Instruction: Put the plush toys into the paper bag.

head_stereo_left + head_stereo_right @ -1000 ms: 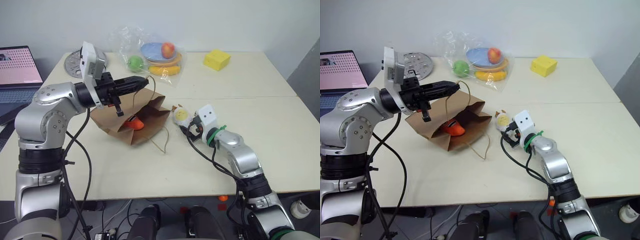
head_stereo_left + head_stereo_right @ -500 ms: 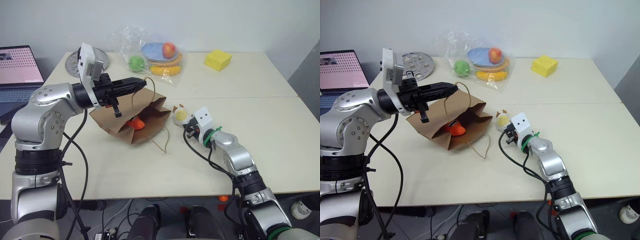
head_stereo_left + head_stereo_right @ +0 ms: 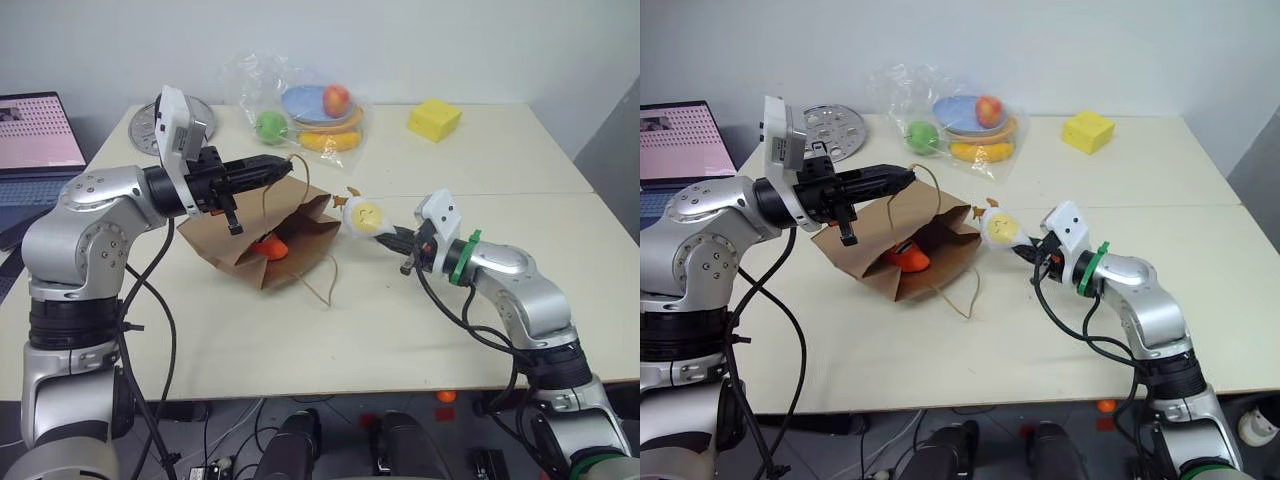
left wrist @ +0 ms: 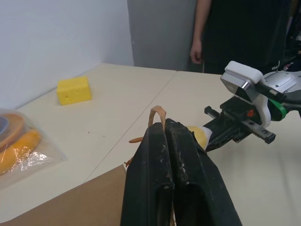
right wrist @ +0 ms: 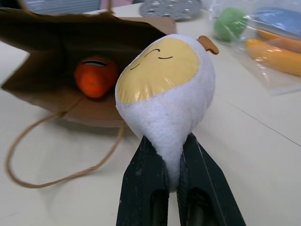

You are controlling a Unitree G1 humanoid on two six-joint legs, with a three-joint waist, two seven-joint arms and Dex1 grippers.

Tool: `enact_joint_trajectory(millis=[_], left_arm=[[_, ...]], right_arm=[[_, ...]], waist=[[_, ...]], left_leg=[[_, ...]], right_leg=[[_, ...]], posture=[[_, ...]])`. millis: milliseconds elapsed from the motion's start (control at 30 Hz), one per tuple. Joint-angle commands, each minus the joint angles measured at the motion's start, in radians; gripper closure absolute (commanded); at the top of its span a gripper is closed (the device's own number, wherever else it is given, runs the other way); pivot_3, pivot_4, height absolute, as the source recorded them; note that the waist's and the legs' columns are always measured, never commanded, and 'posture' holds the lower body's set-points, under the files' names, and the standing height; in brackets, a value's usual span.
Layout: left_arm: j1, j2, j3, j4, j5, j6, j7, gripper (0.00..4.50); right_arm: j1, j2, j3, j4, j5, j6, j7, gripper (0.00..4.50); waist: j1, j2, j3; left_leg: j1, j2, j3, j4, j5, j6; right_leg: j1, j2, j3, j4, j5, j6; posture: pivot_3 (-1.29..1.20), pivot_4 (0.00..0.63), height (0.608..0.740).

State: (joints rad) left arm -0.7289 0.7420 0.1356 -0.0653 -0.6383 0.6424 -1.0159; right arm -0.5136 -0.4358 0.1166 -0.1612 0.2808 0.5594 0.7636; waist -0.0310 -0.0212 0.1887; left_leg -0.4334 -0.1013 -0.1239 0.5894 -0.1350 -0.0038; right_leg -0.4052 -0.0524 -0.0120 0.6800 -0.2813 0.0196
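right gripper (image 5: 175, 188) is clamping the white-and-yellow plush toy (image 3: 362, 216) by its lower end, the two black fingers (image 5: 143, 188) pinching the white fabric so the toy is sticking out past the fingertips, yellow face up. toy is sitting off the table (image 3: 480, 150), in the air just beside the open mouth of the paper bag (image 3: 262, 245), on the bag's right side, not inside it. bag is lying on its side with the mouth facing the right arm; the orange toy (image 3: 268, 246) is lying inside, near the mouth. left gripper (image 3: 288, 166) is closed tight on one twisted handle (image 4: 157, 114) of the bag, holding it above the bag's upper edge and keeping the mouth propped open; the other handle (image 3: 322, 285) is lying loose on the table in front of the bag. behind the bag, well apart, a clear plastic bag of fruit (image 3: 300, 110) and a yellow sponge block (image 3: 434, 119) are sitting on the table. laptop (image 3: 35, 140) is sitting off the table's left end. left wrist view is showing a person's hand (image 4: 196, 51) beyond the table.
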Motion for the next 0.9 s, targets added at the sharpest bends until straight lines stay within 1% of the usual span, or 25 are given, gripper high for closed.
enact_joint_trajectory(millis=[33, 233, 400, 500, 567, 633, 700, 833, 900], left_arm=[[-0.034, 0.007, 0.012, -0.003, 0.004, -0.023, -0.006, 4.50], [-0.046, 0.011, 0.007, 0.006, 0.009, -0.023, -0.014, 4.50], [-0.044, 0.012, 0.008, -0.003, 0.004, -0.016, -0.018, 4.50], [-0.041, 0.009, 0.006, -0.010, 0.002, -0.012, -0.020, 4.50], [-0.042, 0.007, 0.007, -0.008, -0.001, -0.012, -0.018, 4.50], [-0.041, 0.008, 0.005, -0.012, -0.002, -0.012, -0.021, 4.50], [-0.041, 0.008, 0.002, -0.014, -0.003, -0.011, -0.023, 4.50], [-0.044, 0.010, 0.003, -0.021, -0.010, -0.003, -0.026, 4.50], [-0.040, 0.011, 0.003, -0.027, -0.011, -0.001, -0.027, 4.50]], right_arm=[[-0.017, -0.007, 0.047, -0.043, 0.009, 0.001, 0.041, 4.49], [-0.042, 0.024, 0.128, -0.010, -0.027, -0.005, 0.030, 4.49], [-0.119, 0.156, 0.174, 0.095, -0.074, -0.031, -0.046, 4.49], [-0.158, 0.215, 0.194, 0.155, -0.099, -0.056, -0.060, 4.49], [-0.184, 0.255, 0.201, 0.203, -0.109, -0.064, -0.069, 4.49], [-0.215, 0.290, 0.214, 0.253, -0.126, -0.078, -0.074, 4.49], [-0.249, 0.329, 0.210, 0.313, -0.134, -0.083, -0.091, 4.49], [-0.321, 0.399, 0.196, 0.486, -0.181, -0.153, -0.157, 4.49], [-0.335, 0.434, 0.161, 0.534, -0.167, -0.171, -0.188, 4.49]], waist=[[0.000, 0.000, 0.000], [0.002, 0.000, 0.000], [-0.001, 0.000, 0.000], [0.001, 0.000, 0.000], [0.001, 0.000, 0.000], [0.002, 0.000, 0.000], [0.001, 0.000, 0.000], [-0.001, 0.000, 0.000], [0.000, 0.000, 0.000]], left_leg=[[0.000, 0.000, 0.000, 0.000, 0.000, 0.000], [0.000, 0.000, 0.000, 0.000, 0.000, 0.000], [0.000, 0.000, 0.000, 0.000, 0.000, 0.000], [0.000, 0.001, 0.000, 0.000, 0.000, 0.000], [0.000, 0.000, 0.000, 0.000, 0.000, 0.000], [0.000, 0.000, 0.000, 0.000, 0.000, 0.000], [0.000, 0.000, 0.000, 0.000, 0.000, 0.000], [0.000, 0.001, 0.000, 0.000, 0.000, -0.001], [0.000, 0.001, 0.000, 0.000, 0.000, -0.001]], right_leg=[[0.000, 0.000, 0.000, 0.000, 0.000, 0.000], [0.000, 0.000, 0.000, 0.000, 0.000, 0.000], [0.000, 0.000, 0.000, 0.000, 0.000, 0.000], [-0.001, 0.001, 0.000, 0.000, 0.000, -0.001], [-0.001, 0.001, 0.000, 0.000, 0.003, -0.005], [-0.001, 0.001, 0.000, 0.000, 0.003, -0.005], [-0.001, 0.001, 0.000, 0.000, 0.003, -0.005], [-0.001, 0.002, 0.000, 0.000, 0.004, -0.006], [-0.001, 0.002, 0.000, 0.000, 0.004, -0.006]], posture=[[0.00, 0.150, 0.740], [0.00, 0.150, 0.740], [0.00, 0.150, 0.740], [0.00, 0.150, 0.740], [0.00, 0.150, 0.740], [0.00, 0.150, 0.740], [0.00, 0.150, 0.740], [0.00, 0.150, 0.740], [0.00, 0.150, 0.740]])
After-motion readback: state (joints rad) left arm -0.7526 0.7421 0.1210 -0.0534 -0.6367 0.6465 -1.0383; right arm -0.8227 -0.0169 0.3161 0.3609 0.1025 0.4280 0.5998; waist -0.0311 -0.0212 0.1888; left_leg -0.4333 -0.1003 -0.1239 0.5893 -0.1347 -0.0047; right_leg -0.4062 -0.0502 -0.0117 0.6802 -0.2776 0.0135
